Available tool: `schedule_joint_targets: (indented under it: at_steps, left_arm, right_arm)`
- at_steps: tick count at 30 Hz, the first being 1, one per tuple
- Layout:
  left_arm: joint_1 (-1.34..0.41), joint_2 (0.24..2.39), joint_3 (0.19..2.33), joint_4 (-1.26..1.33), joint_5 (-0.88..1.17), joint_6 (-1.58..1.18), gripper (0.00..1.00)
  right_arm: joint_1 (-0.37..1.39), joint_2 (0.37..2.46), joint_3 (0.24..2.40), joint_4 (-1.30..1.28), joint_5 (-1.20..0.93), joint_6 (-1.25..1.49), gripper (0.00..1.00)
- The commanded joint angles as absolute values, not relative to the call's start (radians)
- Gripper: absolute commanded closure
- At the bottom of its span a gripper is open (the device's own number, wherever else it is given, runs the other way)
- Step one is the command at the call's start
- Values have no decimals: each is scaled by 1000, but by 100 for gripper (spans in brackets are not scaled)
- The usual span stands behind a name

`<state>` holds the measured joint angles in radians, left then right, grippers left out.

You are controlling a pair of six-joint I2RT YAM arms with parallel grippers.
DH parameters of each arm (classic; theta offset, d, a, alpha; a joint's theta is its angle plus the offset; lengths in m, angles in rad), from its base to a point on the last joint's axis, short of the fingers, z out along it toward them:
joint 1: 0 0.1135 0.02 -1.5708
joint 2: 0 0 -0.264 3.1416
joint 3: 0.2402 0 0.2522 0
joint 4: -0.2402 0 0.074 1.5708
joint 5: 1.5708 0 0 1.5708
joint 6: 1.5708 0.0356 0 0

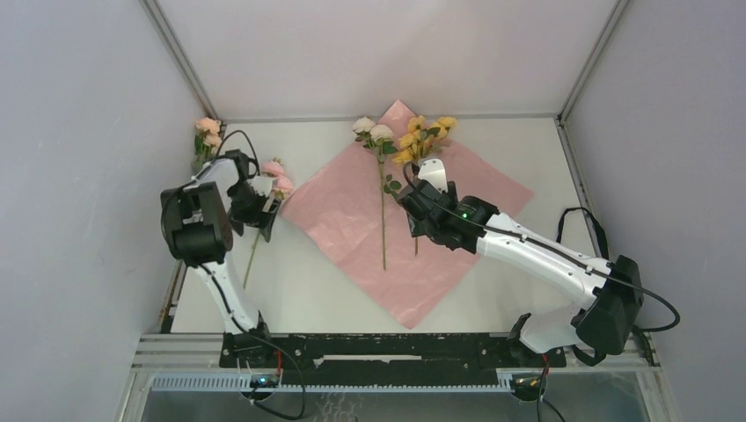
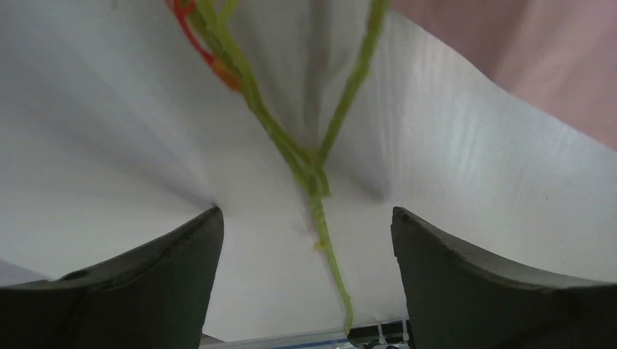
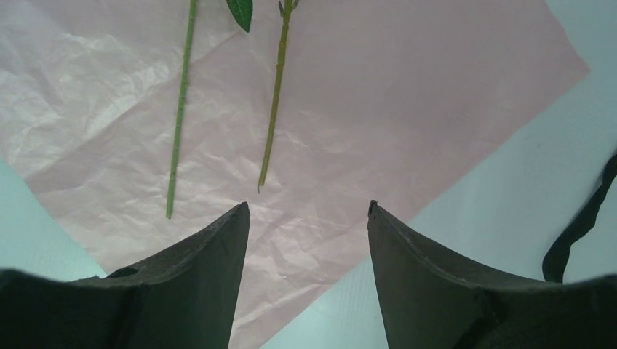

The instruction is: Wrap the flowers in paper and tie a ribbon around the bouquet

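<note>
At the far left, a pink sprig (image 1: 208, 132) lay on the white tabletop (image 1: 299, 299), off the paper. Just beside it, the left fingers (image 2: 145, 276) stood spread wide on either side of a second pink flower's green stem (image 2: 320, 218), touching neither side of it. On the pink paper (image 1: 339, 215), set as a diamond mid-tabletop, we saw 2 more stems side by side, topped by white flowers (image 1: 374, 132) and yellow flowers (image 1: 424, 136). The right fingers (image 3: 182, 276) hung spread above the stem ends, holding nothing.

Four flower sprigs (image 1: 380, 133) (two pink), one paper sheet (image 1: 343, 220)
</note>
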<state>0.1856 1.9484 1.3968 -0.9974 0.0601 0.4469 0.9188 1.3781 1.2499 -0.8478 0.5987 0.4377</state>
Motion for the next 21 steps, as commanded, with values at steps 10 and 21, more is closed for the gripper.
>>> schedule_joint_targets:
  at_steps: [10,21]
  left_arm:
    - [195,2008,1485,-1004,-44,349,100]
    - [383,1523,1540,-887,731,16,100]
  right_arm:
    - [912,1278,1208,-788,623,442,30]
    - [985,1294,1206,-485,180,244,21]
